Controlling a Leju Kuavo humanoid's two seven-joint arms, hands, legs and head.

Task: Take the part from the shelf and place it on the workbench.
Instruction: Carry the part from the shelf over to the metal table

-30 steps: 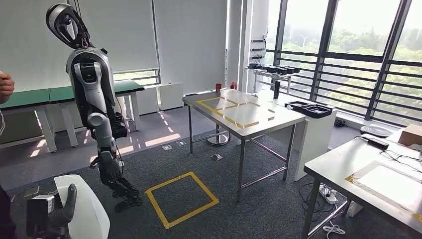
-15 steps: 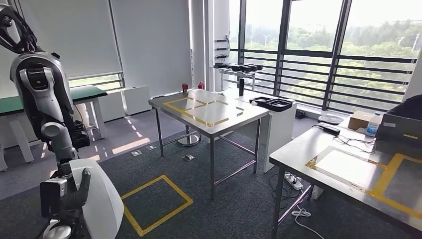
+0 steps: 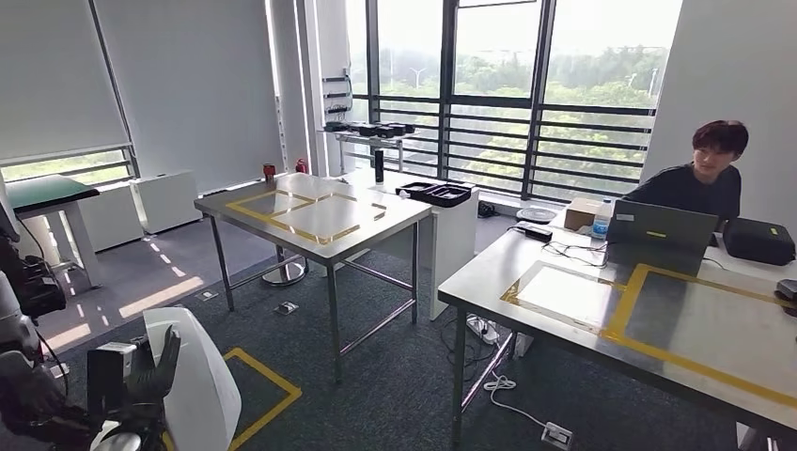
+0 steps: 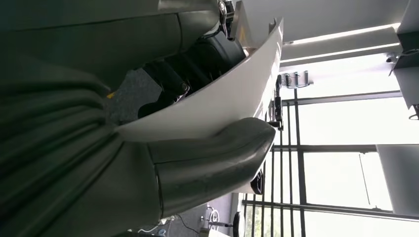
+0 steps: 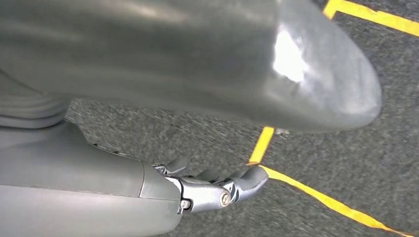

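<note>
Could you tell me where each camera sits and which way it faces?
Head view: high on the body, facing two steel tables; left robot hand grips the curved white plastic part.
Left wrist view: behind that hand, thumb on the same part, windows beyond.
Right wrist view: down at grey carpet with yellow tape; right robot hand.

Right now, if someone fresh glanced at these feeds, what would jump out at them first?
Probably the big white curved part low on the left of the head view, gripped by the left hand. Next, the two steel tables marked with yellow tape: one mid-room, one near on the right. A person sits behind a laptop at the far side of the right table.
</note>
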